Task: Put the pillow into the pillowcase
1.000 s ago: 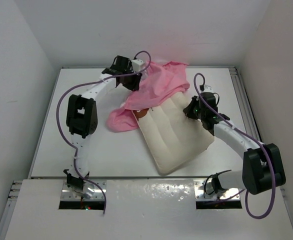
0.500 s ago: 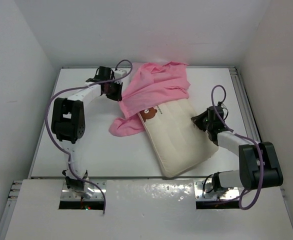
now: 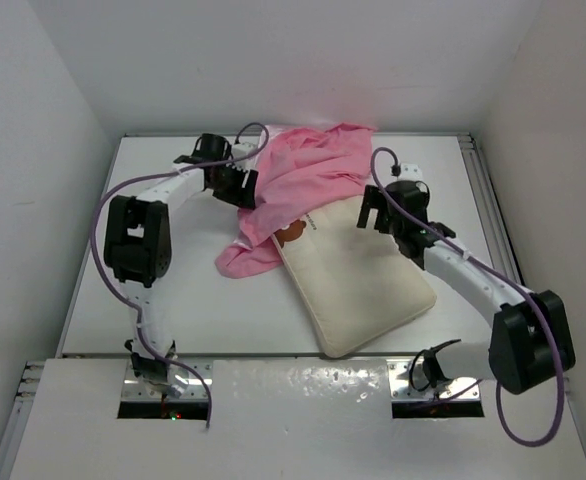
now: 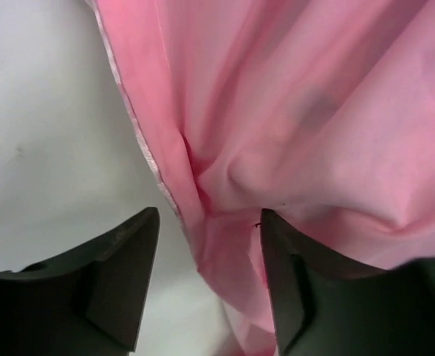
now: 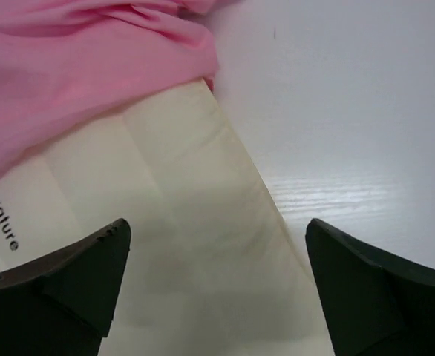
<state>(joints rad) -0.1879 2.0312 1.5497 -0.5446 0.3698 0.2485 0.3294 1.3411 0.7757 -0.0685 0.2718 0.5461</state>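
The cream pillow (image 3: 358, 285) lies slantwise mid-table, its far end tucked under the pink pillowcase (image 3: 308, 175); a brown bear mark (image 3: 291, 236) shows at the fabric's edge. My left gripper (image 3: 241, 186) is at the pillowcase's left edge, open. In the left wrist view a hemmed fold of the pillowcase (image 4: 225, 245) hangs loose between the fingers of the gripper (image 4: 210, 222), unpinched. My right gripper (image 3: 371, 212) hovers open over the pillow's far right corner. The right wrist view shows its jaws (image 5: 217, 226) spread wide above the pillow (image 5: 173, 252), with the pillowcase (image 5: 76, 67) beyond.
A crumpled tail of the pink fabric (image 3: 241, 255) lies left of the pillow. White walls close in the white table (image 3: 123, 270) on three sides. Purple cables loop off both arms.
Both grippers have gone from shut to open. The left has released the pillowcase edge. The right arm is still near the pillow's far right corner.
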